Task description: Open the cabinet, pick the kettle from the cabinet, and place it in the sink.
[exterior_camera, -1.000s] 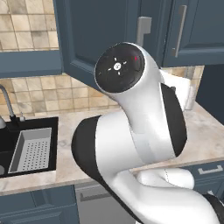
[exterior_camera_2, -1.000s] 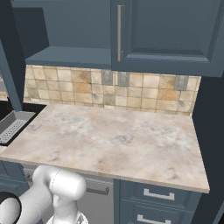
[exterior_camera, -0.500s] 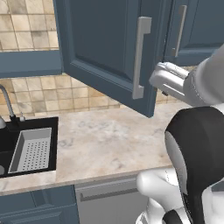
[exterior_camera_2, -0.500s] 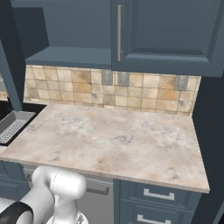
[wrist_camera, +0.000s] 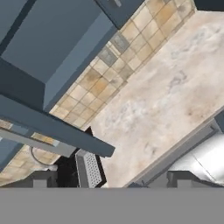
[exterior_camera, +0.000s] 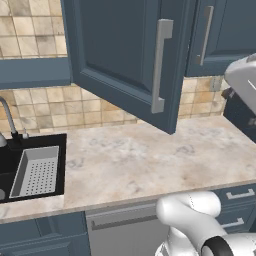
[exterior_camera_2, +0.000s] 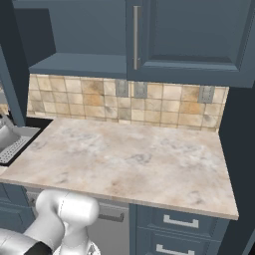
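With its left door (exterior_camera: 125, 60) swung out over the counter (exterior_camera: 145, 160), the cabinet (exterior_camera_2: 84, 30) stands open; its right door (exterior_camera_2: 194, 40) is closed. Left base view: the open door's grey bar handle (exterior_camera: 160, 65) faces the camera, and the door's lower corner hangs above the marbled counter. Right base view: the opened compartment shows a bare blue shelf (exterior_camera_2: 79, 64) and dark interior; no kettle can be made out there. The sink (exterior_camera: 10, 170) lies recessed at the counter's left end, with a grey perforated tray (exterior_camera: 36, 171) inside it and a curved tap (exterior_camera: 9, 117) behind. Hand view: rolled sideways, it looks down past the open door's edge (wrist_camera: 52, 129) to the tiled backsplash (wrist_camera: 118, 57), the counter and the sink tray (wrist_camera: 89, 170). The fingertips (wrist_camera: 41, 179) show as dark blocks at the lower edge, well apart, with nothing between them. Below the counter sit blue drawers (exterior_camera_2: 179, 224) with short handles.
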